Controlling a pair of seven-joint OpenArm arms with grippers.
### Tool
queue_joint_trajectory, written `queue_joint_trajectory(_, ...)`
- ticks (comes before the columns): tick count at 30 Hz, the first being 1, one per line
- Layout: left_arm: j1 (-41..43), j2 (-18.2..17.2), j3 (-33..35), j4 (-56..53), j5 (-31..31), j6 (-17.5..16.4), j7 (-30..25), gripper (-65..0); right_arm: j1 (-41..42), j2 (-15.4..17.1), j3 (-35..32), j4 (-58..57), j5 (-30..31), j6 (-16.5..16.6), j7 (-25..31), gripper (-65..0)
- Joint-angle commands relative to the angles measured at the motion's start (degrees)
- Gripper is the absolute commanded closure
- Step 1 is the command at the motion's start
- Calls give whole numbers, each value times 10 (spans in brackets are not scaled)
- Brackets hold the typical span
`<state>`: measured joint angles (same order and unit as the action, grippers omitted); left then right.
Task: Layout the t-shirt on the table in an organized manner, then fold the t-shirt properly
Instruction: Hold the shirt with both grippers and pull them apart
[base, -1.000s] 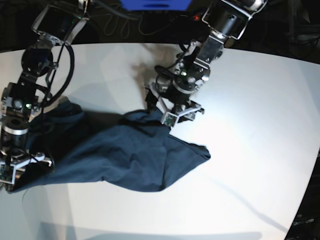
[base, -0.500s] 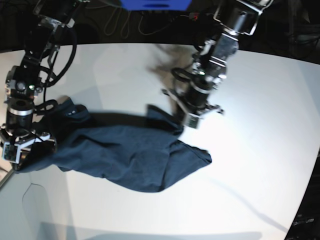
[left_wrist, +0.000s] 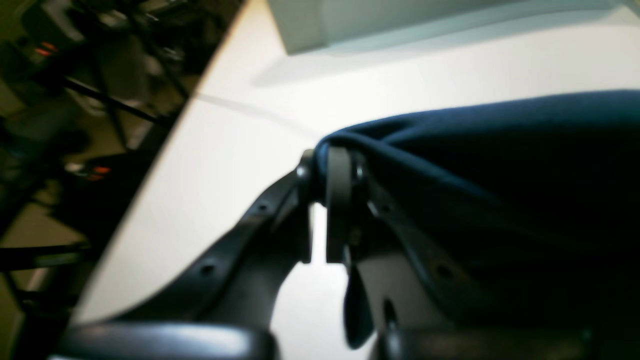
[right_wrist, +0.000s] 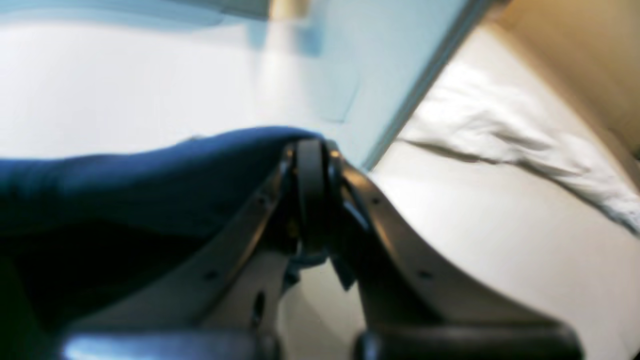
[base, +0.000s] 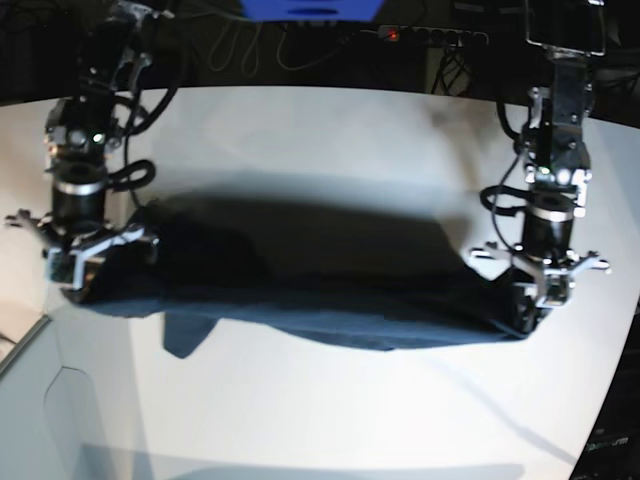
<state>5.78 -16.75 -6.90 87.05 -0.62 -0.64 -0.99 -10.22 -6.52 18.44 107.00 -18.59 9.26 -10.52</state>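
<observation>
Base view, left to right. Right hand (base: 72, 268) sits at the far left, pointing down, pinched tight on one end of the t-shirt (base: 300, 290). Right wrist view confirms it: the black pads (right_wrist: 311, 190) are pressed together with a fold of navy cloth caught between them and running off to the left of that view.

The t-shirt is a soft, matte dark navy knit, pulled out into a long horizontal band between the two hands across the middle of the bench (base: 330, 150). Its upper edge is fairly straight. The lower edge sags in a shallow curve, and one loose flap hangs down left of centre. Cloth looks bunched and layered, not flat; a broad shadow lies on the bench behind it. Cannot tell how much of the band touches the surface.

The bench is glossy white, smooth, with a curved far edge and strong glare.

Left hand (base: 540, 290) sits at the far right, also pointing down, clamped on the other end of the t-shirt. Left wrist view shows its curved black fingers (left_wrist: 338, 200) drawn together at the tips, with the rounded navy edge wrapped over them and the cloth running off to the right.

Black cables (base: 250, 45) and a blue object (base: 310, 8) lie beyond the far edge.
</observation>
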Motion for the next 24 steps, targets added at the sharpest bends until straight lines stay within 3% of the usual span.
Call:
queue_joint_trajectory(1,2,-11,-7,12,1,3,-14,0,-11,2,-20,14,3,-3,16,0)
queue_joint_trajectory(6,30,-47,-11,9,1,3,-14,0,-60,2,-92,14,3,-3,17,0)
queue_joint_trajectory(13,42,-69,-11,8,2,3,-14,-1,-55,5,-109,13,3,-3,17,0)
queue_joint_trajectory(18,-16,-76,17,-33,2,2,-12,-4,5,17,-110,-12,2,-3,15,0)
queue_joint_trajectory(24,-122,-76,102,-202,2,2,-12,-5,96,33,-107,-96,1,-3,14,0)
